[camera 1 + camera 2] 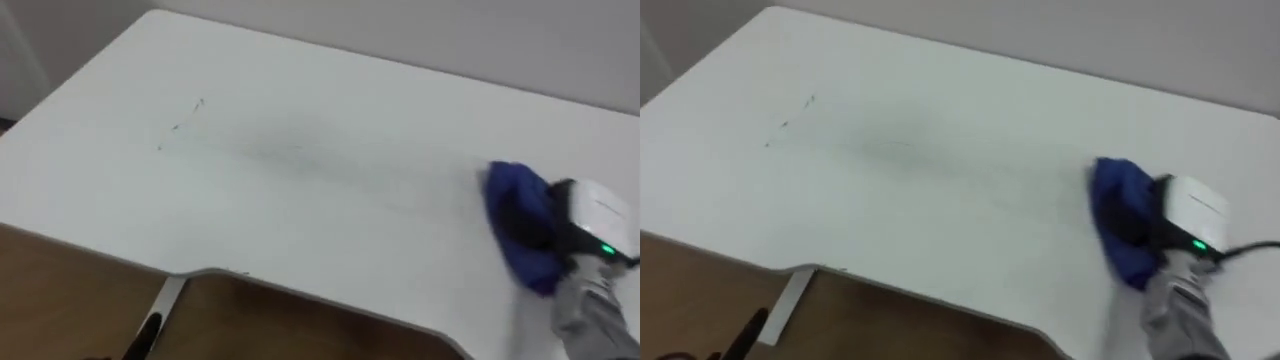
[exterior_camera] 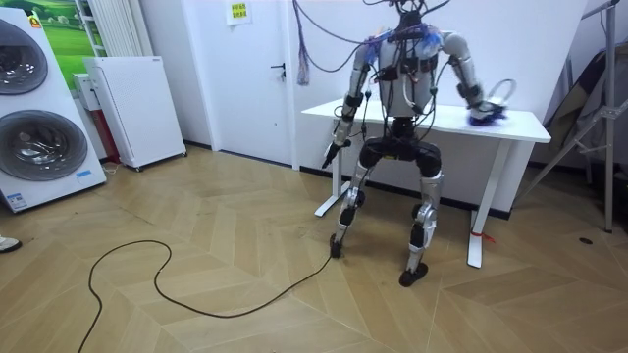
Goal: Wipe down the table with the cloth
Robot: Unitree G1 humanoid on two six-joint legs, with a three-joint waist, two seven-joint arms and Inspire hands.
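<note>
The white table (image 1: 300,200) lies in front of me, and I stand at its front edge. Faint pen-like marks (image 1: 186,118) sit near its far left, with a pale grey smear (image 1: 290,150) running to the right of them. A bunched blue cloth (image 1: 520,215) rests on the table's right part. My right hand (image 1: 590,225) lies on the cloth, dark fingers curled into its folds; it is the same right hand (image 2: 481,106) seen at the table's end on the room view's right. My left hand (image 2: 334,149) hangs at my side, below the table's other end.
The table stands against a white wall (image 1: 450,30). Below its curved front edge is wooden floor (image 1: 60,300) and a white table leg (image 1: 165,300). A washing machine (image 2: 39,118) and a white cabinet (image 2: 132,108) stand far off at the room view's left.
</note>
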